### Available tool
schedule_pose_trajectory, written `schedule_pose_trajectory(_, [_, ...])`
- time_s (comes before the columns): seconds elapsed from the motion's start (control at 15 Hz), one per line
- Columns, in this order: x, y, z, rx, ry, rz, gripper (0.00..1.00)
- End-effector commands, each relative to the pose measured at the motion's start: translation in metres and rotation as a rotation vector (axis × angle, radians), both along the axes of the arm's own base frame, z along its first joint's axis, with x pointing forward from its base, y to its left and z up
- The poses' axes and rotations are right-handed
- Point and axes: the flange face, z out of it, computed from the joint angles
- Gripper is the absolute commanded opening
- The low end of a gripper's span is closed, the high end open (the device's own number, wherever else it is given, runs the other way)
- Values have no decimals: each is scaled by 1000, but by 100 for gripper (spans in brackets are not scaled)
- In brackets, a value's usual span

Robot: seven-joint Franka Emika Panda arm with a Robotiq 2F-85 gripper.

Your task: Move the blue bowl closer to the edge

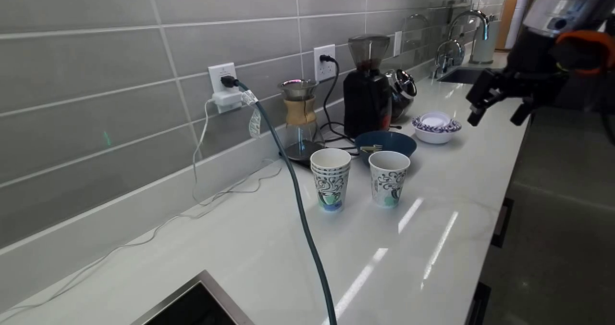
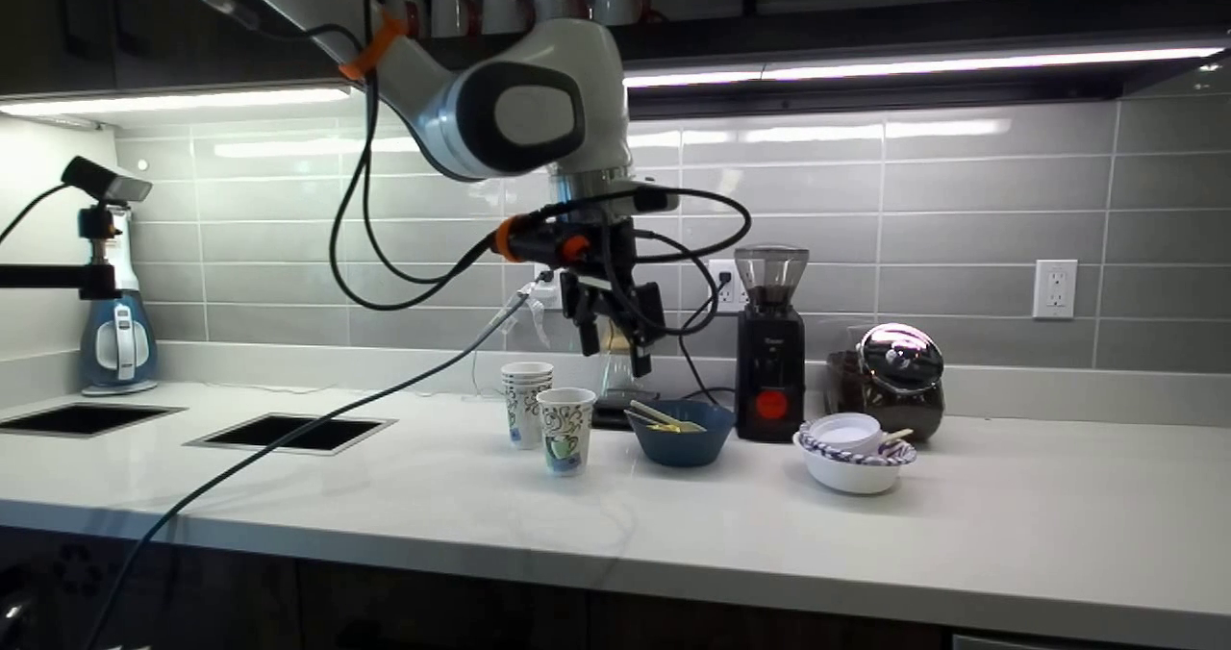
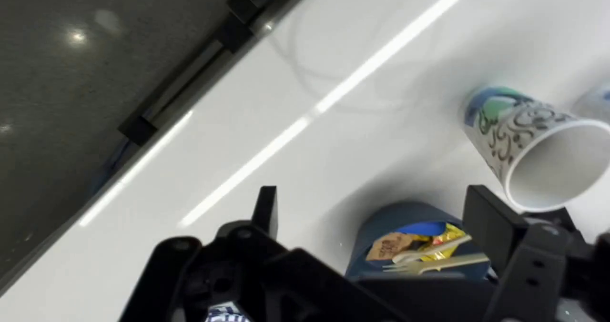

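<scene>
The dark-blue bowl (image 1: 391,141) stands upright on the white countertop near the wall, behind the paper cups; it also shows in an exterior view (image 2: 681,448). In the wrist view the bowl (image 3: 405,211) holds wooden cutlery and small packets, and its lower part is hidden by my gripper. The counter's front edge (image 2: 596,565) runs well in front of the bowl; it crosses the wrist view diagonally (image 3: 159,143). My gripper (image 3: 371,200) is open and empty. It hangs above the counter, apart from the bowl, in both exterior views (image 1: 496,117) (image 2: 615,354).
A patterned paper cup (image 2: 565,429) and a cup stack (image 2: 525,410) stand beside the bowl. A white bowl stack (image 2: 854,472) is on its other side. Behind are a coffee grinder (image 2: 769,371), a glass coffee maker (image 1: 300,123) and a jar (image 2: 894,390). A cable (image 1: 302,209) crosses the counter.
</scene>
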Motion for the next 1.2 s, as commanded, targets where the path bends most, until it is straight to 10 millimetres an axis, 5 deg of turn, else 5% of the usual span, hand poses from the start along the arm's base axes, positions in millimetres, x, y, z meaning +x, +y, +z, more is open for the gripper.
schedule_pose_trajectory(0.0, [62,23,-15,140,12,-92,100])
schedule_pose_trajectory(0.87, [167,35,-127,258,98,-286,100])
schedule_pose_trajectory(1.0, [180,33,-135,263,89,-293,74])
schedule_pose_trajectory(1.13, [191,31,-140,268,92,-294,59])
